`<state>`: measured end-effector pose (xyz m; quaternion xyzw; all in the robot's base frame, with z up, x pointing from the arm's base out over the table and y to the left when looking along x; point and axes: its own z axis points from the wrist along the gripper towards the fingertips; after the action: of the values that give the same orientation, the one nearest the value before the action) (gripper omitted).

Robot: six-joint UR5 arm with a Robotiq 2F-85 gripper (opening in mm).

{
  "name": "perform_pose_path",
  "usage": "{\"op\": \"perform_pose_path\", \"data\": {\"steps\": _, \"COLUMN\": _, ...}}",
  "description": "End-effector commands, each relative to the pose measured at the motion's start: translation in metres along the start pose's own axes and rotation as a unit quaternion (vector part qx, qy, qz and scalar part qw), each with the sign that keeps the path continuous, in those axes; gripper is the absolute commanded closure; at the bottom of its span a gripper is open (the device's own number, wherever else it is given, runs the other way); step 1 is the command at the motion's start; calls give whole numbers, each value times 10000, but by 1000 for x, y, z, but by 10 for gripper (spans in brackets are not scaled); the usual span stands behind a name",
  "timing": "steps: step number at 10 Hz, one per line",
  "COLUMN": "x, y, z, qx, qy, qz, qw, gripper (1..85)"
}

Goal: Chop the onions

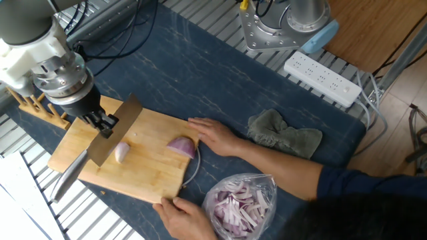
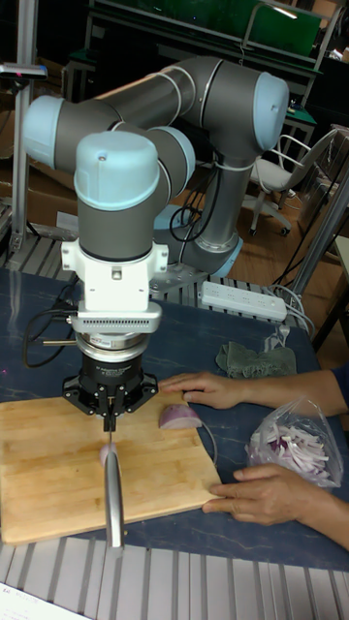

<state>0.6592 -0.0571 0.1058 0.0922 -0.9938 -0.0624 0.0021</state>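
Two onions lie on the bamboo cutting board (image 1: 143,180): a small pale pink-white wedge (image 1: 122,152) (image 2: 104,452) and a larger glossy purple half-dome (image 1: 181,147) (image 2: 180,418) near the board's right edge. My gripper (image 1: 101,124) (image 2: 110,415) hangs over the board's left part, shut on a large knife (image 1: 115,132) (image 2: 113,484). The wide blade stands just left of the pale wedge, edge down near the board. Its grey handle (image 1: 69,177) sticks out toward the front. The half-dome lies well right of the blade.
A person's hands hold the board: one (image 1: 215,138) beside the purple half-dome, one (image 1: 187,217) at the front right corner. A clear bag of onion strips (image 1: 240,203), a grey cloth (image 1: 283,133) and a power strip (image 1: 323,79) lie to the right. A wooden rack (image 1: 40,107) stands far left.
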Motion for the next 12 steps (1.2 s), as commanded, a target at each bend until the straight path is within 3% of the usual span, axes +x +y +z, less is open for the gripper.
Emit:
{"op": "perform_pose_path", "data": {"steps": 1, "x": 1, "y": 6, "z": -4, "qx": 57, "qy": -31, "qz": -349, "qw": 9994, "gripper": 847}}
{"op": "perform_pose_path", "data": {"steps": 4, "x": 2, "y": 19, "z": -6, "qx": 129, "qy": 5, "qz": -570, "qw": 9983, "gripper": 847}}
{"op": "perform_pose_path", "data": {"steps": 5, "x": 1, "y": 27, "z": -5, "qx": 65, "qy": -26, "qz": -571, "qw": 9983, "gripper": 847}}
{"op": "perform_pose_path", "data": {"steps": 8, "x": -3, "y": 9, "z": -2, "qx": 381, "qy": -128, "qz": -804, "qw": 9960, "gripper": 847}}
{"op": "perform_pose_path", "data": {"steps": 12, "x": 0, "y": 9, "z": 0, "qx": 280, "qy": -107, "qz": -833, "qw": 9961, "gripper": 847}}
